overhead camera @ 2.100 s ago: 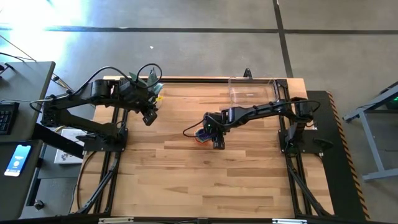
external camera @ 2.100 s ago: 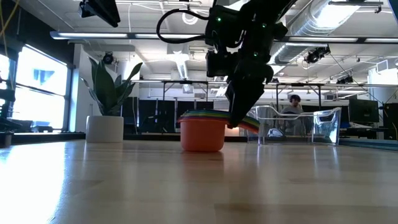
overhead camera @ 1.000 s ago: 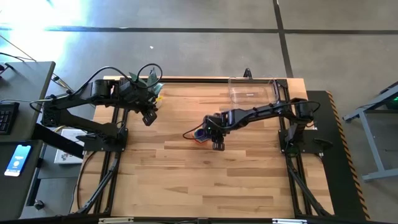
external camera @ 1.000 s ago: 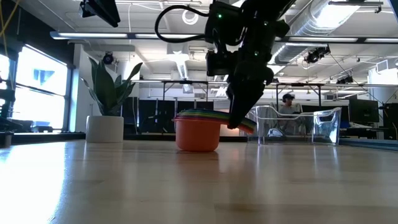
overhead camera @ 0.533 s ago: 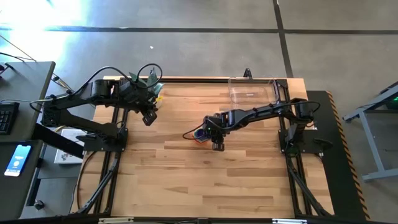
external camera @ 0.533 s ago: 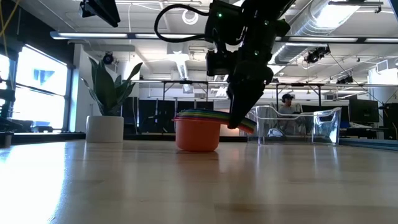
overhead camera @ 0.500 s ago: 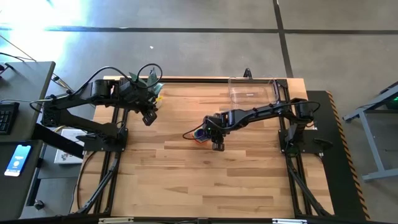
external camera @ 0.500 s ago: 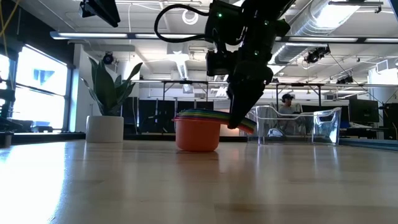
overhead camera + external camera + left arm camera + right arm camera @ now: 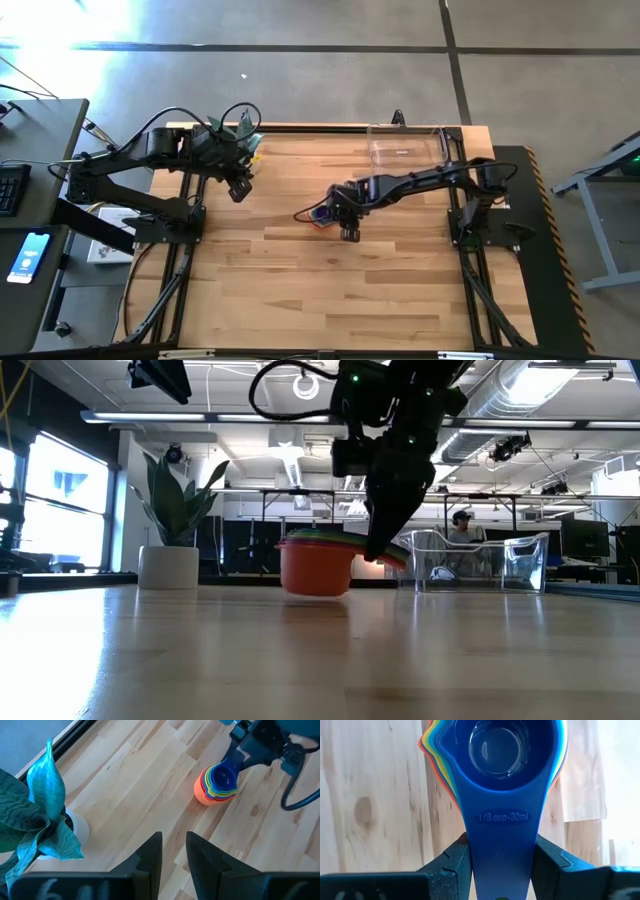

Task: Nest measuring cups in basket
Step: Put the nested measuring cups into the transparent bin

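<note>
The measuring cups are nested in one stack: orange outermost, a blue cup innermost on top. The stack shows mid-table in the high view, in the low view and in the left wrist view. My right gripper is shut on the stacked handles. My left gripper hangs open and empty near the table's far left. The clear basket stands on the table at the far right, apart from the stack. My right gripper pinches the stacked handles by their two long edges, one finger on each side. The fingers slant down from the table's right and point along the handles toward the bowls. The stack hangs just above the table, bowls upright.
A white plant pot with a green plant stands at the far left, close to my left gripper. Bare wooden table top fills the near half. A person shows in the room behind the basket.
My right gripper has risen a little with the nested stack. The stack's orange bottom, which sat on the table a second ago, now hangs just clear of it. My left arm has kept still.
</note>
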Tool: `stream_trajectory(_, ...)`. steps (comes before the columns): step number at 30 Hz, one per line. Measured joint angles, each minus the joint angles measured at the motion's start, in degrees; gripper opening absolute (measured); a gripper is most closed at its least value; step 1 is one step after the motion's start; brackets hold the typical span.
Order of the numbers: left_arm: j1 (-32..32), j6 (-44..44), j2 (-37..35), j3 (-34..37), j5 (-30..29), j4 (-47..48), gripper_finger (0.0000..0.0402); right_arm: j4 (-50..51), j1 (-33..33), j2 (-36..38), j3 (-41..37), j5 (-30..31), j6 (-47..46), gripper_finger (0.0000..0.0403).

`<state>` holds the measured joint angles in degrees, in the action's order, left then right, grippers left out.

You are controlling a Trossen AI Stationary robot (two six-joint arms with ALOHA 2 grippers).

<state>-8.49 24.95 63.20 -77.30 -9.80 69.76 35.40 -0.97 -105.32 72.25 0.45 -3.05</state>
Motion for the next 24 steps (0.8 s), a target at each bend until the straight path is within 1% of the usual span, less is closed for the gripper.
stream_trajectory(11, 0.00, -0.15, 0.00, -0.02, 0.00, 0.09, 0.0076, 0.89, -0.74, 3.83, 0.00, 1.14, -0.17, 0.0131)
stream_trajectory(16, 0.02, -1.12, 0.00, -0.02, 0.00, 0.08, 0.0076, 2.85, -1.99, 5.96, 0.00, 1.25, -1.22, 0.0131)
stream_trajectory(24, 0.01, -1.62, 0.00, -0.02, 0.00, 0.06, 0.0076, 7.06, -6.20, 11.50, 0.00, 5.15, -1.29, 0.0131)
